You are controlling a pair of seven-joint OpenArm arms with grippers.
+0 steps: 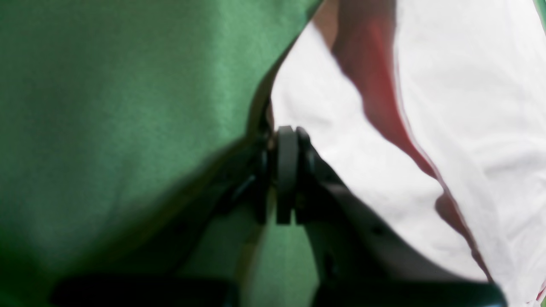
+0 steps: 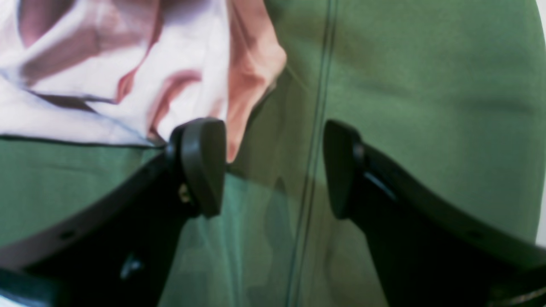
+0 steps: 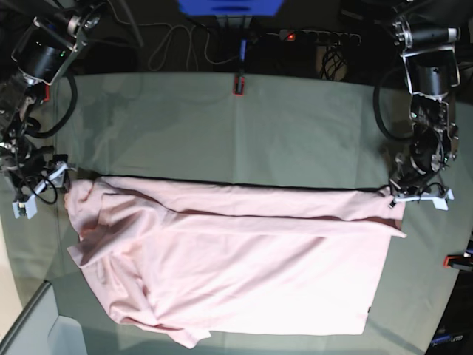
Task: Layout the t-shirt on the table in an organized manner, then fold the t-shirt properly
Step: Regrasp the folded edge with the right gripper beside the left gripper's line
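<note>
From above, we see the table (image 3: 295, 126), a wide spread of pale grey-green cloth, with the t-shirt (image 3: 236, 266) lying across its near half, pale pink and mostly flat. Its far edge runs in a fairly straight line from side to side; its left end is rumpled.

At the far left of the overhead view, the right gripper (image 3: 59, 177) sits just beside the shirt's rumpled left corner. Close up, its two dark fingers (image 2: 202, 164) stand wide apart with only green table cloth between them; one finger is right against a bunched fold of pink fabric, though we cannot tell whether it presses on it.

At the table's far edge sits a red clamp (image 3: 239, 83).

At the far right, the left gripper (image 3: 395, 194) meets the shirt's far right corner. Its wrist view is blurred, but the fingers (image 1: 286, 162) appear pressed together at the fabric's edge, seemingly pinching it.
</note>
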